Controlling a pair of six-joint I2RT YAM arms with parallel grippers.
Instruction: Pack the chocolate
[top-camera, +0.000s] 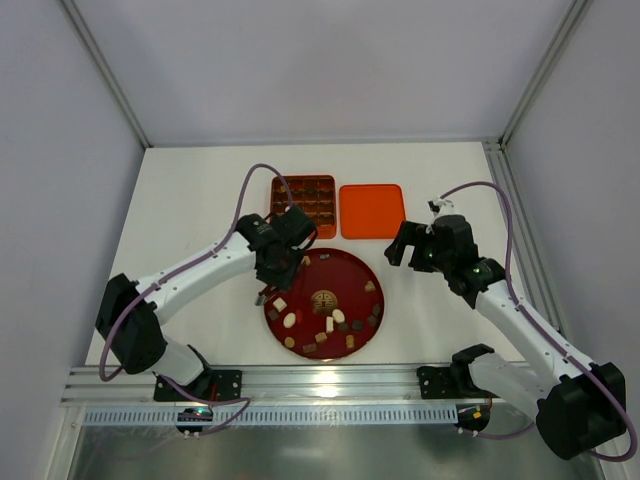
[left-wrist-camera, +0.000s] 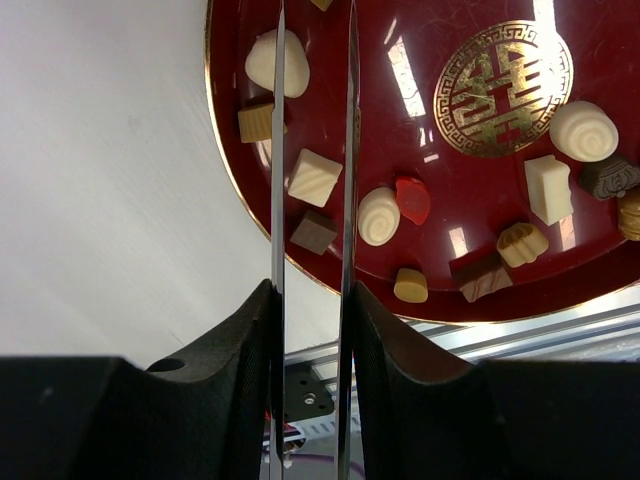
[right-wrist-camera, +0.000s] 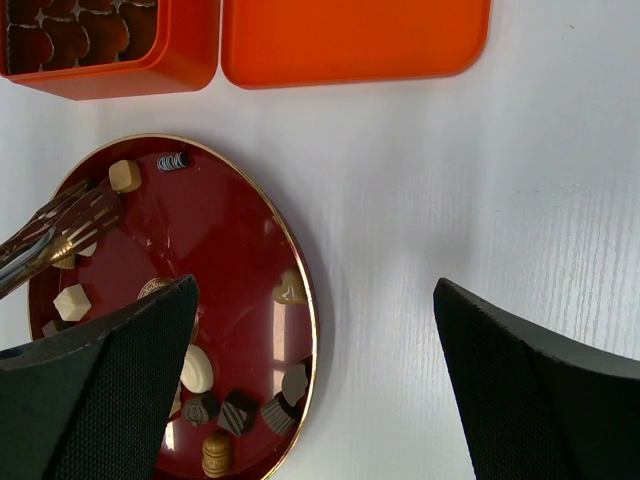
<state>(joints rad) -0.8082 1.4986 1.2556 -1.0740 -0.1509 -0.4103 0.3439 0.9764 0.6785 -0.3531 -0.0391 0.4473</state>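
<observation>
Tongs (right-wrist-camera: 60, 225) clamped in my left tool (left-wrist-camera: 312, 290), since pieces look too small for it alone; chocolate (left-wrist-camera: 315, 177) lies on red plate (left-wrist-camera: 450, 200) under the blades. My right tool (right-wrist-camera: 315, 290) gapes wide, holding nothing.

Tongs (right-wrist-camera: 60, 225) above plate (right-wrist-camera: 220, 240), bare table (right-wrist-camera: 400, 250) beside

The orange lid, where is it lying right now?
In the top view, the orange lid lies flat on the table right of centre, beside the compartment box on its left and just behind the red plate.
</observation>
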